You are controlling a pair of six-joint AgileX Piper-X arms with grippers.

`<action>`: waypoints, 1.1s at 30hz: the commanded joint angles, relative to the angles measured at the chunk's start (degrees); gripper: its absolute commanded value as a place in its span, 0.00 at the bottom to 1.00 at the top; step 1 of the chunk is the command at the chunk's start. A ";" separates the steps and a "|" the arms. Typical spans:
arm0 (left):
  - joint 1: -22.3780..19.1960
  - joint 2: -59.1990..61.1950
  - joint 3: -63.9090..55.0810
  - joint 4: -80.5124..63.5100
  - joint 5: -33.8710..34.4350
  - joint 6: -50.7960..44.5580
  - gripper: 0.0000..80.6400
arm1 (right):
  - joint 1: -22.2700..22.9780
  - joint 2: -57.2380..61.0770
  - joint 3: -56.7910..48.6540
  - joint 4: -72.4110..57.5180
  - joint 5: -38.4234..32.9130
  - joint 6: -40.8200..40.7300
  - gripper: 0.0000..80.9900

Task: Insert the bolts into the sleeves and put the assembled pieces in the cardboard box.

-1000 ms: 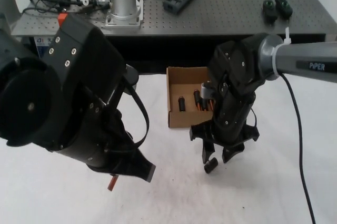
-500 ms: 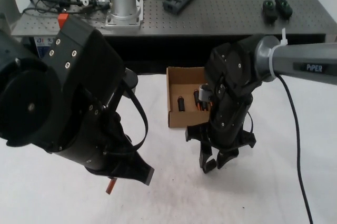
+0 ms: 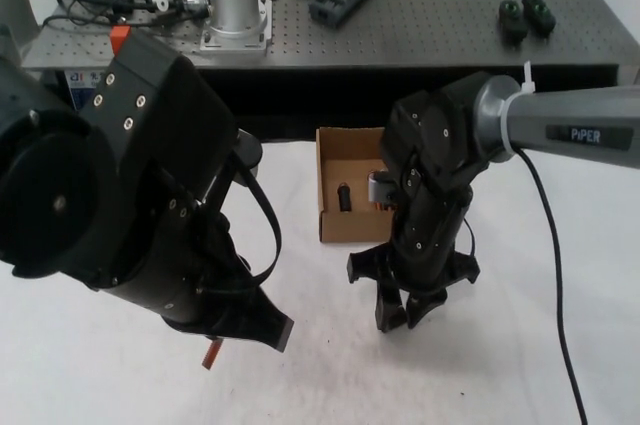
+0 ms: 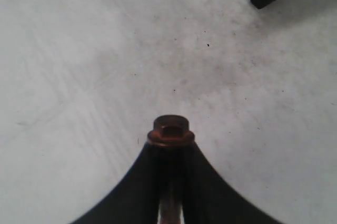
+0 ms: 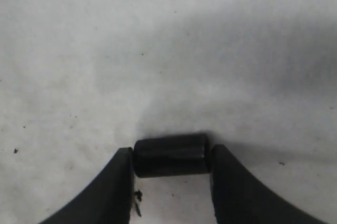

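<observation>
At least one piece [image 3: 343,196], apparently assembled, lies in the box [image 3: 335,145] by the bench's far edge. Over the bench, the left claw [image 4: 171,147] clamps a bolt [image 4: 171,130] and the right claw [image 5: 171,153] clamps a sleeve [image 5: 171,158]. Joining and boxing them is left to do.

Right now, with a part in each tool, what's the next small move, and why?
Probably lift the right tool slightly off the white cloth. Its fingers press both ends of the black cylindrical sleeve, which lies on the cloth, and the left tool grips the copper hex-head bolt. Once raised, the sleeve can be lined up with the bolt.
</observation>
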 commanded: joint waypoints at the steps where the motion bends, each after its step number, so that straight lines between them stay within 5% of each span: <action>1: 0.17 -0.67 -0.12 0.20 -0.10 -0.06 0.01 | 0.45 0.58 -0.24 0.87 2.58 -5.28 0.32; 6: 0.17 -0.67 -0.12 0.20 -0.10 0.75 0.01 | 1.05 -1.44 -0.24 4.99 2.70 -20.69 0.18; 12: 0.17 -0.67 -0.12 0.20 -0.10 0.75 0.01 | 1.87 -5.18 -0.24 9.87 8.71 -36.99 0.18; 15: 0.17 -0.67 -0.12 0.20 0.02 0.74 0.01 | 1.87 -5.49 -0.24 9.44 9.28 -38.63 0.25; 19: 0.17 -0.67 -0.12 0.20 1.52 0.74 0.01 | 1.76 -5.23 -0.24 9.89 8.73 -39.45 0.50; 33: 0.17 -0.67 -0.12 0.20 2.53 0.39 0.01 | 1.42 -4.00 2.66 5.52 8.98 -3.98 0.51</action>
